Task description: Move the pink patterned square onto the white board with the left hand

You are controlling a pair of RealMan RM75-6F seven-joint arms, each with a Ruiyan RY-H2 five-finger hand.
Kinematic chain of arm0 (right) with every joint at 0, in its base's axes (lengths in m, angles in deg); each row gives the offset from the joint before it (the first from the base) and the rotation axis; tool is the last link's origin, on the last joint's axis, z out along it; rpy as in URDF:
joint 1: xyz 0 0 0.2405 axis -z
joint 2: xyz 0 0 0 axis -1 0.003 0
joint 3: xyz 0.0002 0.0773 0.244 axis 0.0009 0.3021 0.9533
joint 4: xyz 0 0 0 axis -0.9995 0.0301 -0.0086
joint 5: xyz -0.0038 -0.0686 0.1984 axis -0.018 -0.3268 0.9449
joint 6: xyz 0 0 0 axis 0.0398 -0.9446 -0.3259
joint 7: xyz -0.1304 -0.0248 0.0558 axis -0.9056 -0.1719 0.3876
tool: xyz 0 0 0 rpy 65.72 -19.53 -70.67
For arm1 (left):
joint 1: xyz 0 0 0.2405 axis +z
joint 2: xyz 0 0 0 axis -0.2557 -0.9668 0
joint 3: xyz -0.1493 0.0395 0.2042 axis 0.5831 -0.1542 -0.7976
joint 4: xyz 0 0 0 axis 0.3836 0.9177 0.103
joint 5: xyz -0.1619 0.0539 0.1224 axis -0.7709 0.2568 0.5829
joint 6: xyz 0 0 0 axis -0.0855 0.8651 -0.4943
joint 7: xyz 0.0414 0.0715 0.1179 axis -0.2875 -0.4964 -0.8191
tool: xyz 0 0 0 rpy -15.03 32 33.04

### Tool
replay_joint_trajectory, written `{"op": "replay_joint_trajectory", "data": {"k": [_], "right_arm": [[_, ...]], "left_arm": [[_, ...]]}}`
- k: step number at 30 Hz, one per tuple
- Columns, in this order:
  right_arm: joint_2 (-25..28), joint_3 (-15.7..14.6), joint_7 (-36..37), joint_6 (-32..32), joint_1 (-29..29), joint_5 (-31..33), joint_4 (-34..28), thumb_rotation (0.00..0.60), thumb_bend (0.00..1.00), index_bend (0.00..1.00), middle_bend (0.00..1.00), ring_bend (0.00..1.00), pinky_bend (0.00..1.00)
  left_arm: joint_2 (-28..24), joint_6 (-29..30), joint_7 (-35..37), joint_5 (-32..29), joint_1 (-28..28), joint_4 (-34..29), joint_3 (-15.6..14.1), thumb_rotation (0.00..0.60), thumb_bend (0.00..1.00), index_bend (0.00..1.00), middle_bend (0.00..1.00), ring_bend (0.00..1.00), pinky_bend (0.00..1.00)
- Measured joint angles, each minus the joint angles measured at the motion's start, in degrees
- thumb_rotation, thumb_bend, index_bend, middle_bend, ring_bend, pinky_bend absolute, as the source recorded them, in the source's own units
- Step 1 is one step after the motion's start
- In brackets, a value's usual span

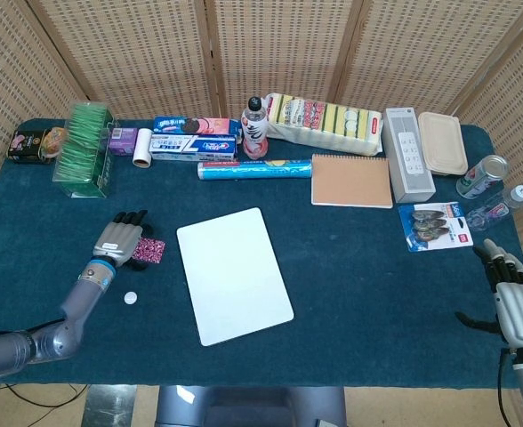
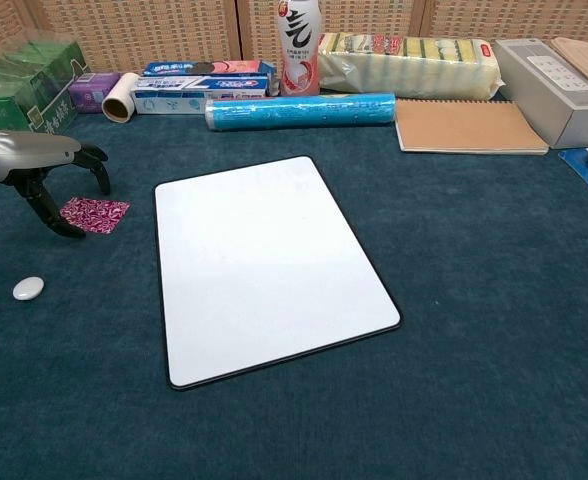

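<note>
The pink patterned square (image 1: 150, 252) (image 2: 95, 214) lies flat on the blue cloth, just left of the white board (image 1: 233, 273) (image 2: 265, 263). My left hand (image 1: 119, 238) (image 2: 36, 172) hovers over the square's left edge with its fingers curved down and apart, holding nothing. A dark fingertip (image 2: 69, 230) comes down close to the square's near left corner; whether it touches is unclear. My right hand (image 1: 517, 302) hovers over the table's front right corner, fingers loosely apart and empty. It shows only in the head view.
A small white disc (image 1: 131, 298) (image 2: 28, 288) lies in front of my left hand. Along the back stand a green box (image 1: 85, 147), toothpaste boxes (image 1: 193, 147), a bottle (image 1: 255, 127), a blue roll (image 1: 254, 168), sponges (image 1: 325, 120), a notebook (image 1: 351, 181) and a grey box (image 1: 407, 153).
</note>
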Motion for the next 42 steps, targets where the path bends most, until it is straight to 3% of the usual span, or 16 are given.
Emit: {"op": "replay_joint_trajectory", "data": {"k": [19,27,42], "right_arm": [[0.17,-0.03,0.30,-0.18,0.08,-0.21,-0.04,0.600,0.00,0.02,0.00,0.00,0.00],[0.22,-0.03,0.48,-0.19,0.09,-0.26,0.02,0.600,0.00,0.02,0.00,0.00,0.00],[0.37,-0.07,0.49,-0.35,0.21,-0.30,-0.07,0.600,0.00,0.02,0.00,0.00,0.00]], "left_arm": [[1.07,0.03,-0.66,-2.48,-0.94,1.22,-0.63,0.600,0.20,0.27,0.00,0.00,0.01],[1.31,0.64,-0.82,-2.81,-1.06,1.27,-0.67,0.600,0.20,0.41,0.00,0.00,0.01],[1.70,1.83,0.62,-0.92,0.29,1.84,-0.90,0.600,0.20,0.45,0.00,0.00,0.01]]}}
